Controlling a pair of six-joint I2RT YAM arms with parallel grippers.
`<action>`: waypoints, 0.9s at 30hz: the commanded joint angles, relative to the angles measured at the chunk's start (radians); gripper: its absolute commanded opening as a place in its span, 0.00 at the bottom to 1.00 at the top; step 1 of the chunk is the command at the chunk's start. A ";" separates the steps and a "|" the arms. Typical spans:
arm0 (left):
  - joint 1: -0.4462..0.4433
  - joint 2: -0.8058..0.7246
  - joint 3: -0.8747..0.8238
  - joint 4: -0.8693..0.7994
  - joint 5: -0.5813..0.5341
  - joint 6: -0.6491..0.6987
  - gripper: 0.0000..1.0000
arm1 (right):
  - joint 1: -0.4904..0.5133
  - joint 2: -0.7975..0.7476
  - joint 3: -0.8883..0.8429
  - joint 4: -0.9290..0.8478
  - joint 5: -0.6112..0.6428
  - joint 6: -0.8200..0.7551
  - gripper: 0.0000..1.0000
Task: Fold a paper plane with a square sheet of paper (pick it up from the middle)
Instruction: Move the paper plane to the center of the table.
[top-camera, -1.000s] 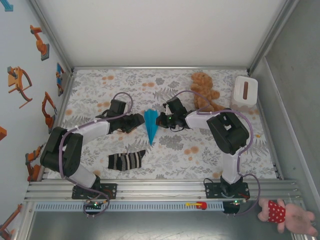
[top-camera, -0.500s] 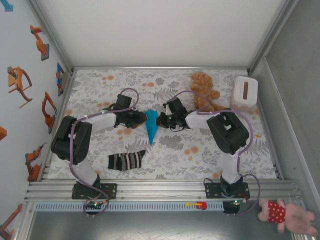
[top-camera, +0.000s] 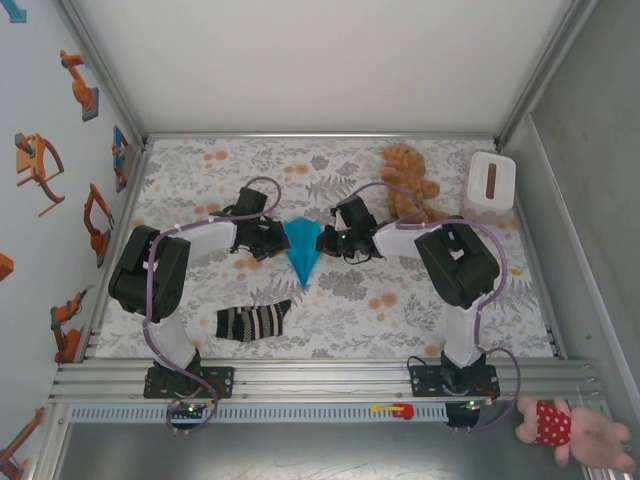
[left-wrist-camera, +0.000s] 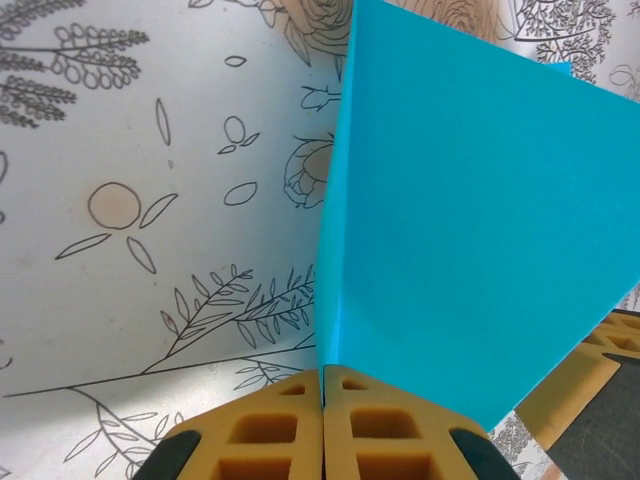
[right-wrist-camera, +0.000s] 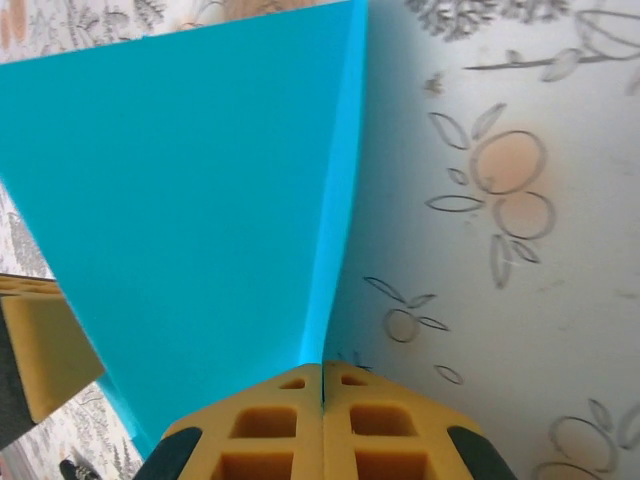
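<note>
The square sheet of paper stands folded as a turquoise paper plane (top-camera: 303, 250) at the table's middle, its point toward the near edge. My left gripper (top-camera: 279, 238) is shut on its left wing. In the left wrist view the yellow fingertips (left-wrist-camera: 323, 385) meet with the blue paper (left-wrist-camera: 450, 220) rising from between them. My right gripper (top-camera: 327, 240) is shut on the right wing. The right wrist view shows its gripper (right-wrist-camera: 322, 375) pinching the paper's edge (right-wrist-camera: 200, 200). Each wrist view catches a yellow finger of the other gripper beyond the paper.
A black-and-white striped sock (top-camera: 253, 321) lies near the front left. A brown teddy bear (top-camera: 407, 180) and a white box (top-camera: 490, 184) sit at the back right. A pink toy (top-camera: 565, 428) lies off the table at the front right.
My left gripper has moved right to the plane and closed on its left wing. The plane's back end now spreads wider. The right gripper has stayed shut on the paper.
</note>
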 joint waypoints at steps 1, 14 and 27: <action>-0.003 -0.022 0.013 -0.035 -0.015 0.035 0.05 | -0.016 -0.058 -0.023 -0.001 0.038 0.003 0.00; -0.004 -0.038 -0.040 0.052 0.018 0.036 0.06 | -0.031 -0.063 -0.058 0.013 0.051 0.020 0.00; -0.005 -0.017 -0.071 0.066 0.011 0.041 0.09 | -0.032 -0.031 -0.042 -0.018 0.058 0.020 0.02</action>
